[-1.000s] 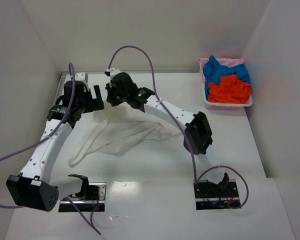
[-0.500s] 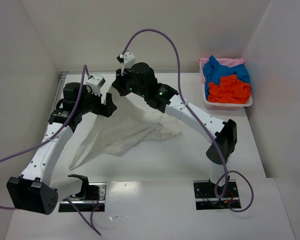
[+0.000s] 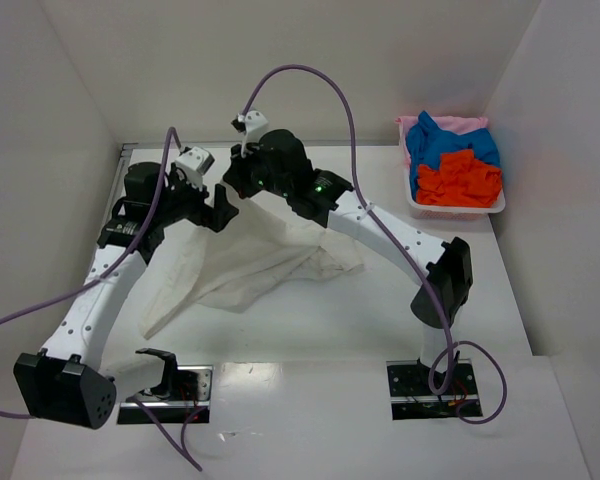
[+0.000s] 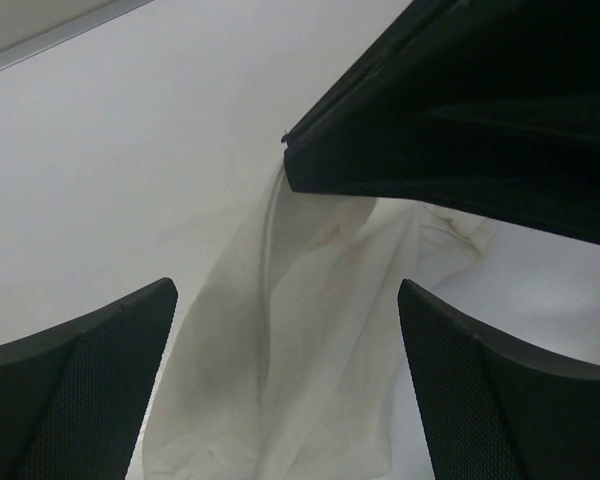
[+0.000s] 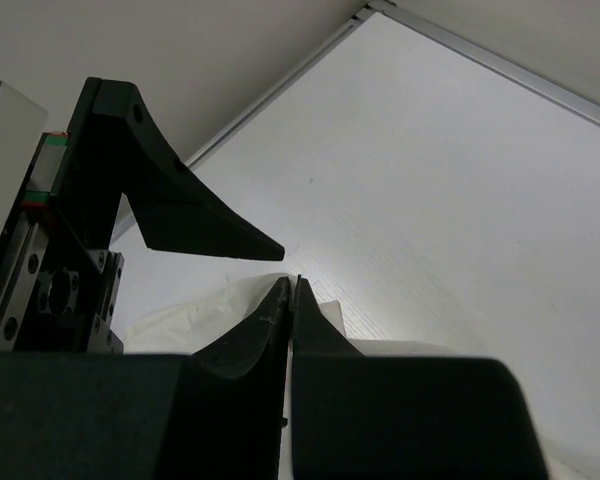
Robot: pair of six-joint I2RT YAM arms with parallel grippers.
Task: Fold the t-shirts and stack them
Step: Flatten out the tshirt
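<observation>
Since a second ago my right arm has reared up and hauled the far edge of the off-white t-shirt (image 3: 250,260) off the table (image 3: 380,320). Over the last half second almost nothing changed, the left side just crept a hair closer.

Right pincer (image 5: 292,290) is pinched fully closed on a fold of that shirt, up near the back of the table. Left pincer (image 4: 285,292) is spread wide and holding nothing. It hovers just beside the right one, with the hanging cloth right in front of its gap.

Step in hand, I reckon: get a second grip so the shirt can be spread flat. Tip to self: close the left on a single layer of the edge just beside the right grip, not the whole bunch. Then let go with the right as the left closes, so the cloth passes over to the left.

Fabric's thin, limp and matte, draping in long soft creases from the pinch, with the rest crumpled in a rough triangle on the table. The blue t-shirt (image 3: 450,145), orange-red t-shirt (image 3: 462,183) and pale pink t-shirt (image 3: 450,122) sit heaped in the white tray (image 3: 458,210) at the far right.
</observation>
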